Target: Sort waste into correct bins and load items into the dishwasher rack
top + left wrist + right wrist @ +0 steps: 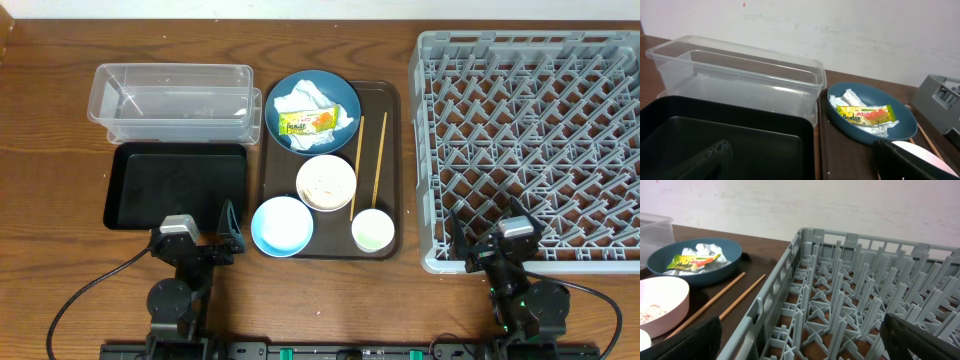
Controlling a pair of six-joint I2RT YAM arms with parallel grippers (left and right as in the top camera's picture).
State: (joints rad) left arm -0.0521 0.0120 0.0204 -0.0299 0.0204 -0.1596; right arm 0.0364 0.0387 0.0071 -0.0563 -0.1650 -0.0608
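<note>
Wooden table (50, 130): mid-brown, visible grain, spanning the overhead view from 9 to 3 o'clock. Wall (865, 35): off-white, matte and faintly scuffed, rising behind the table's far edge at 12 o'clock in both wrist views, with a small red mark (744, 4) toward 11 o'clock. Light is even, and shadows are soft.

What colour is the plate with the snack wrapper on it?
Dark blue. The plate shows best in the overhead view.
</note>
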